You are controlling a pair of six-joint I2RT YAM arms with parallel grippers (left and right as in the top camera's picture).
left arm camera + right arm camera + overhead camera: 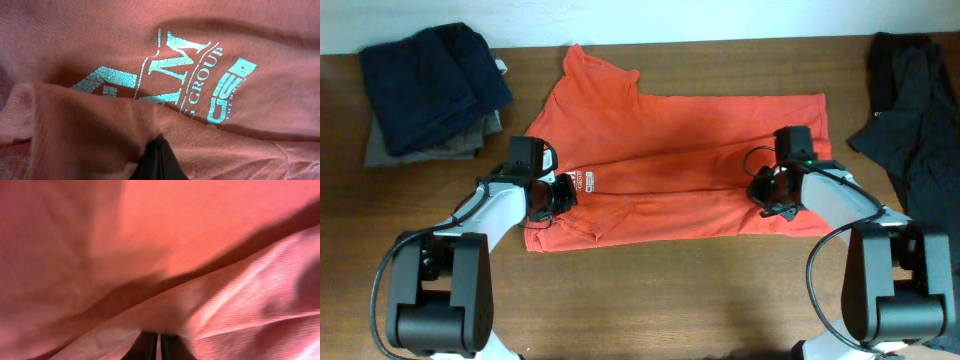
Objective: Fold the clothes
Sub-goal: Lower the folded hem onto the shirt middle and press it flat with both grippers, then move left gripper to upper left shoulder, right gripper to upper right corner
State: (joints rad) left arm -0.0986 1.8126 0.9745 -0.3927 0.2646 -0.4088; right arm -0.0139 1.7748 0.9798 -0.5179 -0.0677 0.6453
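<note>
T-shirt (690, 170): red-orange, spread across the middle of the table (650, 300), lower half folded up on itself. White lettering (190, 75) shows in the left wrist view.

Left gripper (558, 195): at the shirt's left edge. Its fingers (160, 165) are closed together, and a fold of fabric bunches at the tips.

Right gripper (765, 188): at the shirt's right side. Its fingers (147, 347) are a slit apart, letting go of a fabric ridge.

Dark clothes pile (435, 80): far left corner. Black garment (910, 100): right edge.
</note>
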